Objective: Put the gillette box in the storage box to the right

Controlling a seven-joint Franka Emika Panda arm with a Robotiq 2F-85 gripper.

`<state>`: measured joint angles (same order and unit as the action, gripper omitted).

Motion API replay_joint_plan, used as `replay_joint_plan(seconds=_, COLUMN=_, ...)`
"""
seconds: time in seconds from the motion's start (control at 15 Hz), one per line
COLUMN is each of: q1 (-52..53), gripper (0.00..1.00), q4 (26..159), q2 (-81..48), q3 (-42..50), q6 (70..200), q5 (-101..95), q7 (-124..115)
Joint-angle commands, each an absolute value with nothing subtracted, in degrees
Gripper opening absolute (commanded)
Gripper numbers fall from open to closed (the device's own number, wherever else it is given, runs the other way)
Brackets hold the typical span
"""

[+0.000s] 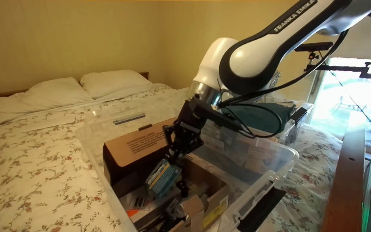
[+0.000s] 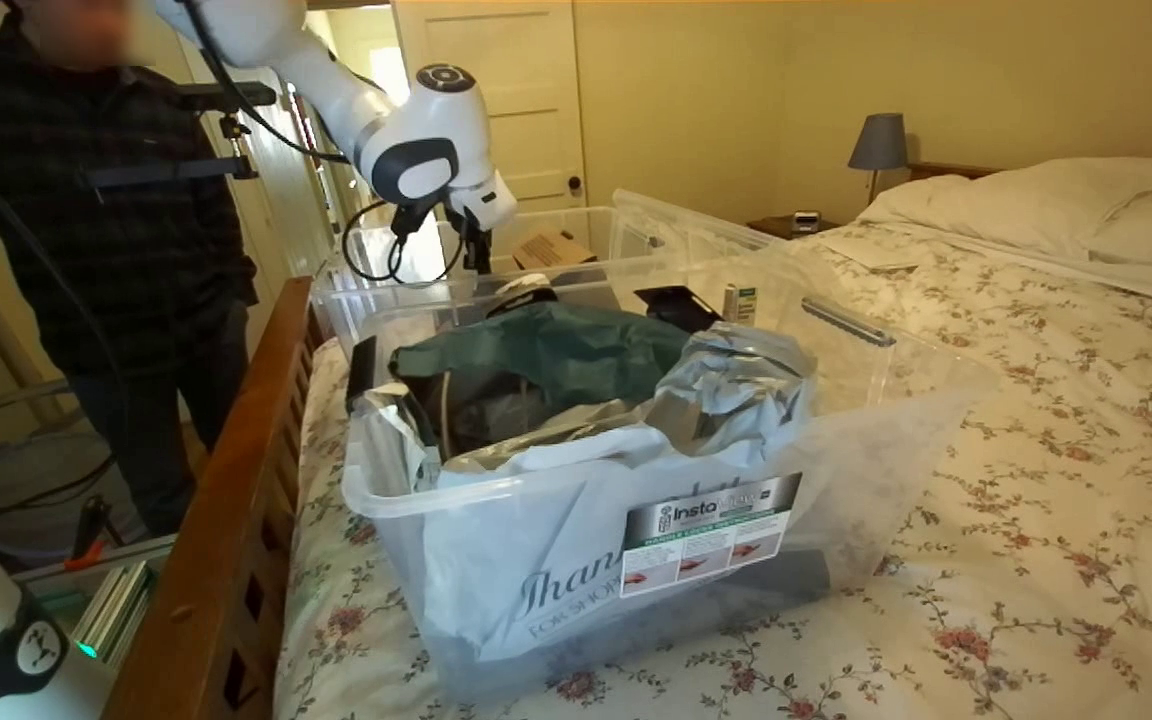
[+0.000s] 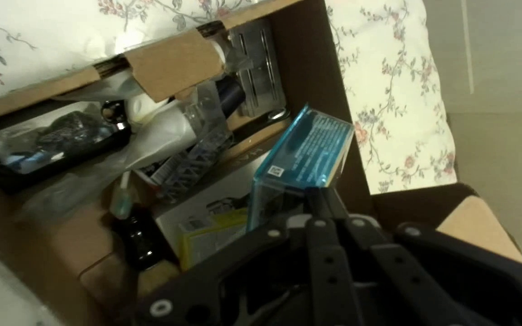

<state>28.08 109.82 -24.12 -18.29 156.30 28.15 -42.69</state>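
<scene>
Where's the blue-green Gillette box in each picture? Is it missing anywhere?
In an exterior view: the blue-green Gillette box is low, just left of the middle.
In an exterior view: can't see it; part of the brown cardboard box shows, upper middle.
Wrist view: just right of the middle, above the gripper.
Shared landmark: that brown cardboard box, in all three.
</scene>
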Motion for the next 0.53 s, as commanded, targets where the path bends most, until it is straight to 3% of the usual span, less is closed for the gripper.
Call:
replay_joint_plan(seconds=0.0, q1=29.54, gripper=0.0, q4=121.49, q2=-11.49, q3=-15.1, q6=154.91, q5=24.3, q7=-53.65)
replay_joint_plan(seconds=0.47, q1=25.49, gripper=0.0, q4=129.83, q2=7.75, q3=-16.91, q6=141.73, q5=13.85, q7=-73.07)
